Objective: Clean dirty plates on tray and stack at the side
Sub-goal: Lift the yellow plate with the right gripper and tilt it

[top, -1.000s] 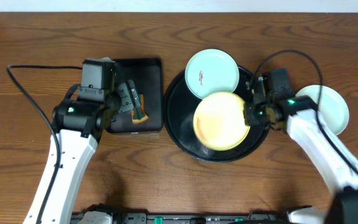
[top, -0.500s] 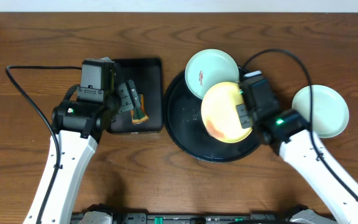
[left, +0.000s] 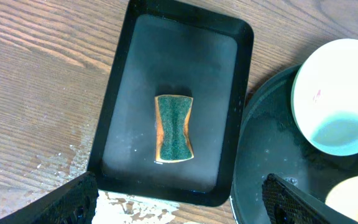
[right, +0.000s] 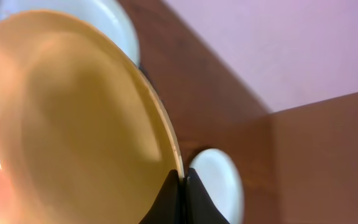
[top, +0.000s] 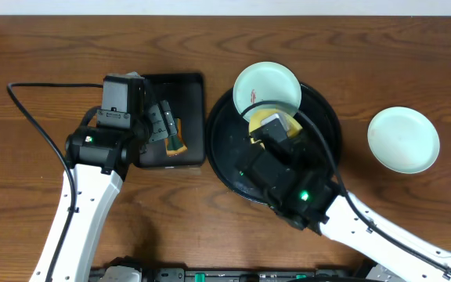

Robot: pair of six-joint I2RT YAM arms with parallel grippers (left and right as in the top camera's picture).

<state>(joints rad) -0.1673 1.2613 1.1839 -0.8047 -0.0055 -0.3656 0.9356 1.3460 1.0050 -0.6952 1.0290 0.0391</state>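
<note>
Item one, right claw (right: 182,186): mine, clamped on the rim of the pale yellow plate (right: 73,118), held tilted over the round black tray (top: 224,160); from overhead my arm hides most of the plate.

Item two, left claw (left: 180,202): fingers apart, nothing held, above the green-faced sponge (left: 174,127) lying in the rectangular black tray (left: 120,93).

Item three, smeared mint plate (top: 267,88): resting across the round tray's far rim.

Item four, second mint plate (top: 402,139): on the wooden table (top: 53,47), well apart to the right of the round tray.
</note>
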